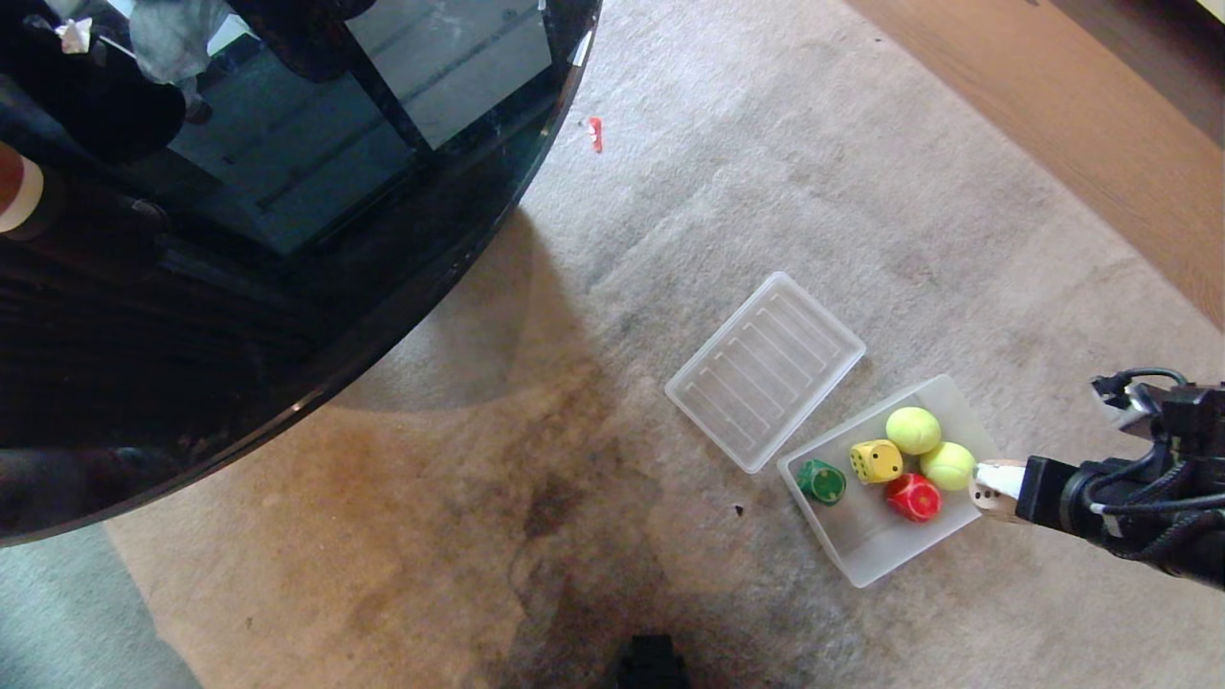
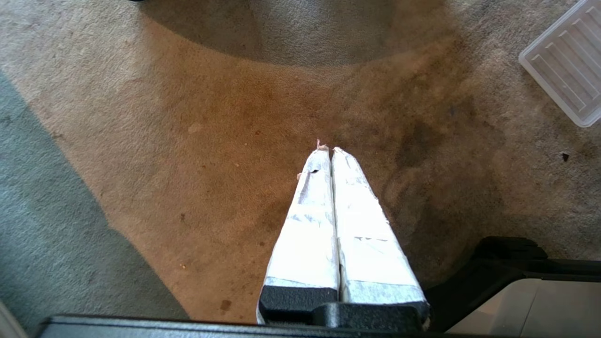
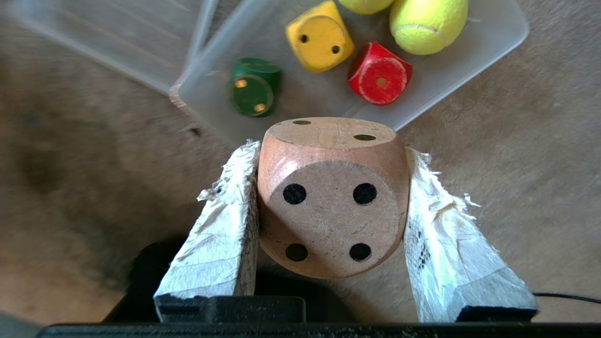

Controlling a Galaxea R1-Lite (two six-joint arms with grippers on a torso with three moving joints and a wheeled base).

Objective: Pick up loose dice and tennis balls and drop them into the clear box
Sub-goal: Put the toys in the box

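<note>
Your right gripper point(image 3: 331, 155) is pinching the tan die point(image 3: 332, 197) between its two taped fingers point(image 3: 225, 220), one pad flat on each side, the four-pip face turned toward the wrist camera. In the head view the gripper point(image 1: 986, 486) comes in from the right and holds that die point(image 1: 983, 497) at the right-hand edge of the clear box point(image 1: 866, 560), just beside the nearer tennis ball point(image 1: 947, 465); you cannot tell from here whether the die is over the box or still outside its wall. Inside the box you have the red die point(image 1: 913, 498), the yellow die point(image 1: 876, 461), the green die point(image 1: 822, 480) and the second tennis ball point(image 1: 913, 430), all close together. The ribbed lid point(image 1: 765, 368) lies flat on the carpet point(image 1: 612, 287), touching the box's far-left side. A dark glass table point(image 1: 287, 220) fills the upper left. Your left gripper point(image 2: 328, 150) hangs over bare stained carpet, fingers pressed together and holding nothing, with a corner of the lid point(image 2: 566, 75) off to one side.
</note>
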